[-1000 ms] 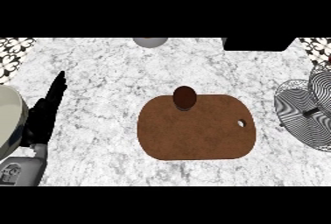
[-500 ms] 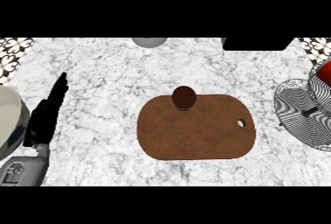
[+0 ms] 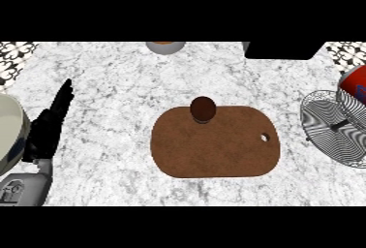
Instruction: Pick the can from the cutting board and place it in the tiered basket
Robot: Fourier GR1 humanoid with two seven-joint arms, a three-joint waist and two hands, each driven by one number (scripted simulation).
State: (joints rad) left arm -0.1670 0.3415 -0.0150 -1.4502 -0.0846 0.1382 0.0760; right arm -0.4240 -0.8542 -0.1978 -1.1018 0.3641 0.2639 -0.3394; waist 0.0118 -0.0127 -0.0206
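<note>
At the far left edge, well apart from the brown wooden cutting board [image 3: 214, 143], a pale rounded shape [image 3: 10, 131] bulges into view; what it is cannot be told. Just beside it, still well to the left of the board, the robot's left hand [image 3: 49, 123] shows as a black hand on a grey forearm [image 3: 25, 186] that comes in from the lower left corner. Its fingers are straight and held close together, pointing up and slightly toward the board, and they hold nothing.

The white and grey marble counter [image 3: 107, 87] lies between that hand and the board. The board is rounded, with a small hole [image 3: 265, 138] near its right edge. The dark brown can [image 3: 203, 109] stands upright on the board's far edge, a little left of the board's middle, touching nothing else.

Beyond the board, at the counter's far edge, sits a grey rounded object with an orange top [image 3: 166, 46], cut off by the frame, and further right a black block [image 3: 282, 50].

Right of the board, near but apart from it, stands the black wire tiered basket [image 3: 336, 128], with a red and blue object [image 3: 355, 82] above it at the right edge.

The right hand is not visible.
</note>
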